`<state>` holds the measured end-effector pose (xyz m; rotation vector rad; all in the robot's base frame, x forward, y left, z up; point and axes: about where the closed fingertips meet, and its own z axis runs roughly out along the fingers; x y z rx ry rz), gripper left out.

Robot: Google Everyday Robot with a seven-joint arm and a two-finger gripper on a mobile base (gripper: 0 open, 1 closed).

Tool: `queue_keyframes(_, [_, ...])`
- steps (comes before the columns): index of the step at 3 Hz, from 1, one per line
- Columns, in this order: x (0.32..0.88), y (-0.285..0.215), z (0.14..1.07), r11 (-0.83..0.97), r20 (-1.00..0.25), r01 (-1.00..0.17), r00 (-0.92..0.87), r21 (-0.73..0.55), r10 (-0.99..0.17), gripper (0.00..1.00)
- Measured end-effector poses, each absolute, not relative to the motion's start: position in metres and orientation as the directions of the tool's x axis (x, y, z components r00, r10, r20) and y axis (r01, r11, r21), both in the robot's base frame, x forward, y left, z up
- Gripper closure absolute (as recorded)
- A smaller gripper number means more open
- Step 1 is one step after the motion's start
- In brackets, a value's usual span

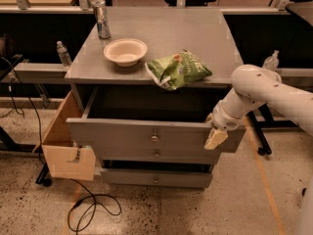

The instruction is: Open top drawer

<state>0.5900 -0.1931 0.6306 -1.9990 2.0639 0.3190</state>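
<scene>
The top drawer [122, 132] is the wide grey front with a small round metal knob [155, 137] at its centre. It stands pulled out from the grey cabinet, with a dark gap open behind its upper edge. My gripper [215, 137] is at the right end of the drawer front, level with its top edge, and hangs down from the white arm [254, 89] that comes in from the right. Whether it touches the front cannot be made out.
The cabinet top [195, 33] holds a cream bowl [126, 52], a green chip bag [178, 70] overhanging the front edge, and a metal can [101, 19]. Two narrower drawers [155, 179] sit below. A light wooden box [66, 143] hangs at the left. A cable [93, 210] lies on the floor.
</scene>
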Motion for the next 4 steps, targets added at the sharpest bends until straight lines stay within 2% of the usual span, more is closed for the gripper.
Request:
queue_keyframes(1, [0.590,-0.193,0.634,0.035,-0.327,-0.999,-0.027,-0.017,-0.945,0.84])
queue_keyframes(2, [0.579,-0.189,0.641,0.031,-0.329,-0.999,-0.019,-0.031,-0.944,1.00])
queue_keyframes(4, [0.561,-0.188,0.640,0.053,-0.338,-0.998,-0.038,-0.036,-0.940,1.00])
